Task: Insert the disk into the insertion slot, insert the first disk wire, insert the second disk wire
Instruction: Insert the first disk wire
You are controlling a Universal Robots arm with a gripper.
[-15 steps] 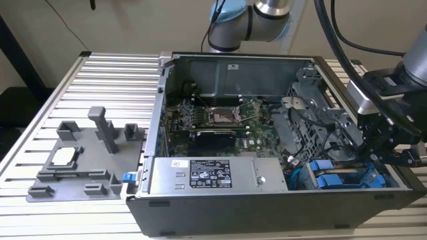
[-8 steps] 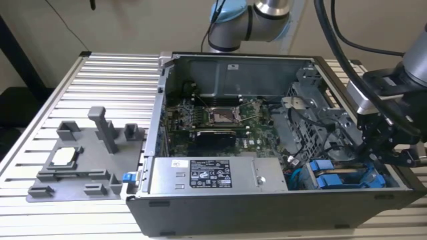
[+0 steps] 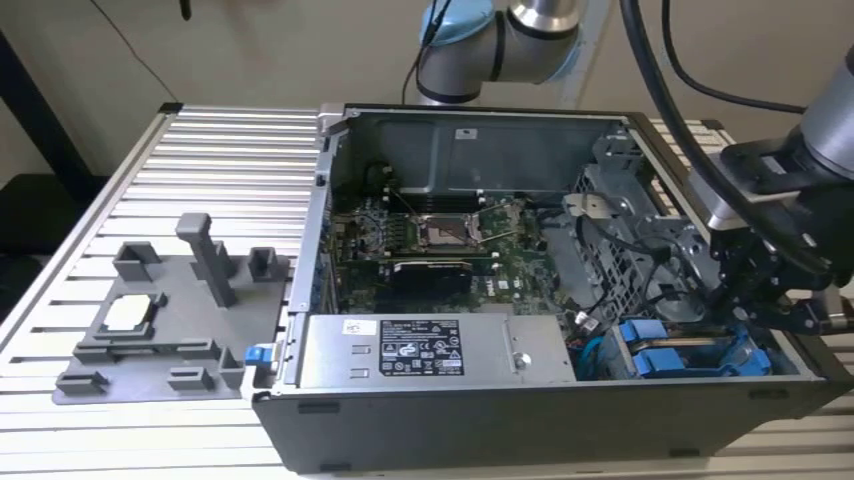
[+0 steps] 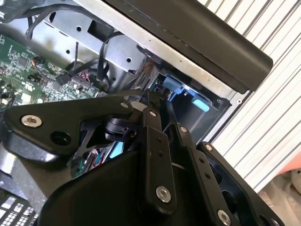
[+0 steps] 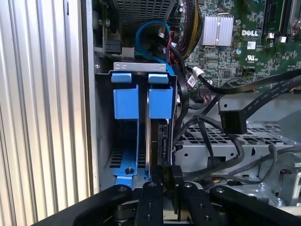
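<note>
the disk [image 5: 149, 136] — a flat silver-grey hard drive in a bright blue plastic carrier — stands on edge inside the insertion slot [image 5: 101, 136], a rectangular grey sheet-metal drive bay in a corner of the open black computer case [image 3: 534, 430]. in the first wrist view it shows as a thin upright strip, with two square blue plastic tabs [image 5: 162, 96] side by side at the bay's far end.

the tool [image 5: 168, 176], a black two-finger gripper on the robot arm [image 3: 827, 140], reaches into the case at the exterior view's right, over the bay. its fingers are drawn close together and the tips meet at the disk's near edge; i cannot tell whether they pinch the disk or only press on it. the second wrist view shows the same narrow pair of black finger links pointing down toward the blue tabs.

a flat black cable ending in a black rectangular connector [image 5: 233, 123] hangs beside the bay, apart from the disk. a thin blue cable [image 5: 148, 33] loops beyond the bay, near the green motherboard [image 5: 244, 42].

in the exterior view the grey labelled power-supply box [image 3: 420, 350] sits just beside the bay, toward that view's left. the case rests on a slatted aluminium desk [image 3: 200, 160], and a grey plastic fixture plate [image 3: 154, 320] with upright blocks lies on the desk — well apart from the tool.
</note>
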